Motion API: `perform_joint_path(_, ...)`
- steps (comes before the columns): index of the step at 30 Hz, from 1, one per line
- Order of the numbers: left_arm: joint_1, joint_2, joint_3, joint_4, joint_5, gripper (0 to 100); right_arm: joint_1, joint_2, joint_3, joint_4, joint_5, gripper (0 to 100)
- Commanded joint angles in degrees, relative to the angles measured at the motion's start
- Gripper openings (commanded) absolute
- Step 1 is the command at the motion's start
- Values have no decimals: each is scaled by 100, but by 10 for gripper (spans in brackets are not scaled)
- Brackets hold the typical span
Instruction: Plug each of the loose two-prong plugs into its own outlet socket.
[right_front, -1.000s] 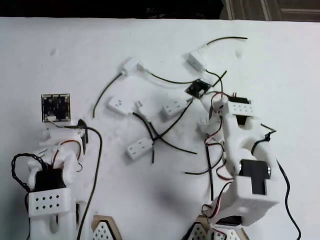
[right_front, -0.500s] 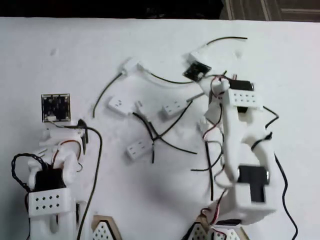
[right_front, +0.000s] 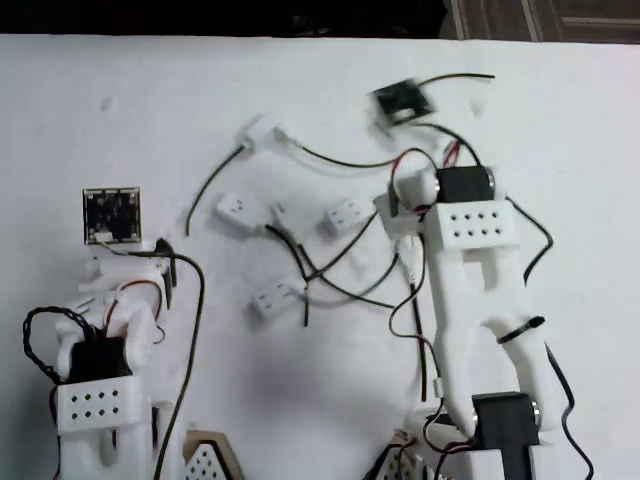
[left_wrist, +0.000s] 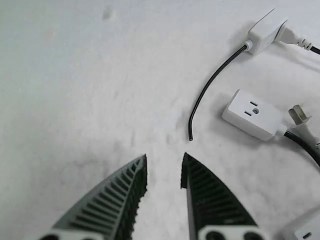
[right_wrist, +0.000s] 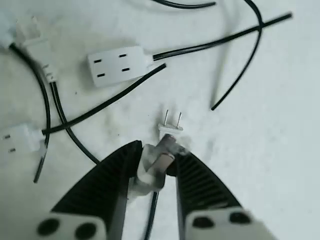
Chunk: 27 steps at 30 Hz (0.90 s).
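Plug (right_wrist: 170, 131) in right claw (right_wrist: 159, 150); left claw (left_wrist: 163, 157) parted.

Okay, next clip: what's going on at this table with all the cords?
The right gripper is shut on a white two-prong plug, prongs pointing away from it, over the white table. A white rectangular outlet socket on a black cord lies ahead of the prongs, nothing plugged into it. The left gripper is open and empty over bare table, near a second white socket block.
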Motion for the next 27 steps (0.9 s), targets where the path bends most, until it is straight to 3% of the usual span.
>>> perform_joint_path(1, -40, -66, -26, -123, 9, 127, 497, -268, 62, 48, -703, 19)
perform_joint_path(8, -40, -66, -26, -123, 9, 127, 927, -295, 949, 40, -809, 19)
perform_joint_path(13, -40, -66, -26, -123, 9, 127, 1226, -259, 1407, 31, -2769, 18)
perform_joint_path(16, -40, -66, -26, -123, 9, 127, 1253, -259, 1468, -4, -3244, 29)
perform_joint_path(19, -40, -66, -18, -123, 0, 127, 1218, -259, 1468, 84, -3288, 132)
perform_joint_path(24, -40, -66, -18, -123, 0, 127, 1218, -321, 1442, 321, -3253, 398)
perform_joint_path(27, -40, -66, -18, -123, 0, 127, 1226, -321, 1433, 321, -3182, 446)
